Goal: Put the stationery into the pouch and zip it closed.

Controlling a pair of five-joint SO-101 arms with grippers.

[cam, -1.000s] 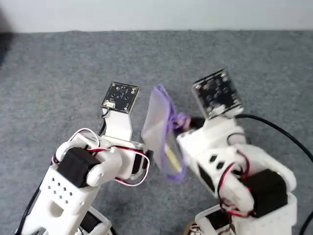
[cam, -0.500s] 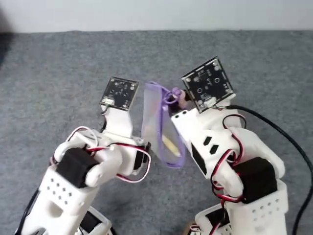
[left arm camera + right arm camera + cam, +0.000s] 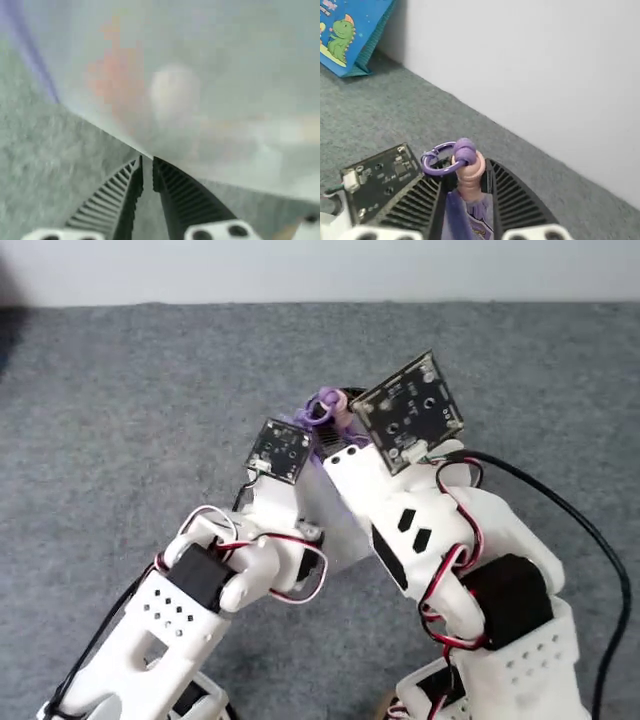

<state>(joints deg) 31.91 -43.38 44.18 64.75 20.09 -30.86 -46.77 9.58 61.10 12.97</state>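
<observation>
The pouch (image 3: 338, 522) is held up off the bench (image 3: 120, 390) near the middle of the high view, squeezed between the two arms, so little more than a pale translucent strip of it shows there. Its zip pull (image 3: 325, 408), a pink charm with a purple ring, sticks out at the 12 o'clock end. In the left wrist view the pouch wall (image 3: 200, 75) is right up close. An orange smudge and a pale round shape show through it, but I cannot tell what they are.

The right pincer (image 3: 465, 187) is pinching the zip pull (image 3: 468, 167), with the pouch's purple edge (image 3: 470, 220) hanging between its fingers. That arm comes in from 5 o'clock. The left pincer (image 3: 147, 162), reaching from 7 o'clock, has its fingers pressed almost together on the pouch's edge.

The bench is covered in grey felt-like cloth. A black cable (image 3: 560, 510) runs off toward 4 o'clock. By the white wall stands a blue bag (image 3: 350, 30) with a green dinosaur on it.
</observation>
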